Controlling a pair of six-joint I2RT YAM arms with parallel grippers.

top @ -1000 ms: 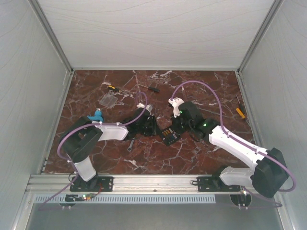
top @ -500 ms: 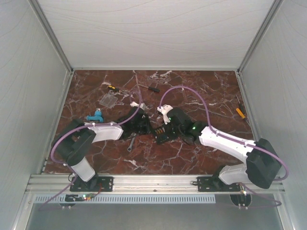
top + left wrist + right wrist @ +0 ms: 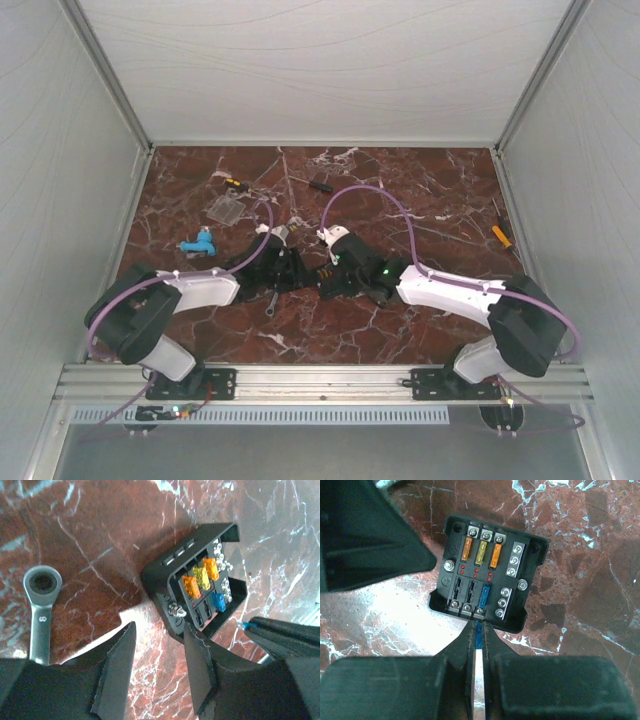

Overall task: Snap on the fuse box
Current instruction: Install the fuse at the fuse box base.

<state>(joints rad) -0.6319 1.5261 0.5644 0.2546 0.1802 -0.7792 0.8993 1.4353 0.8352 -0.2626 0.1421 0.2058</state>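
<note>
One fuse box [image 3: 482,577]: flat on the tabletop [image 3: 420,190], fuses exposed, between both tools.
Just changed: box has been shifted leftward, nearer the left arm; bracing is judged near.
Right tool [image 3: 478,625]: clenched, blue sliver [image 3: 478,631] pinched, tip at the box's edge.
Left tool [image 3: 157,667]: half parted, empty, beside the box's corner.
Clear cover [image 3: 226,208]: well apart, untouched.

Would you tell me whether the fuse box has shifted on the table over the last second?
Yes. The fuse box has slid left, ending closer to the ratchet wrench, which has stayed put.
</note>
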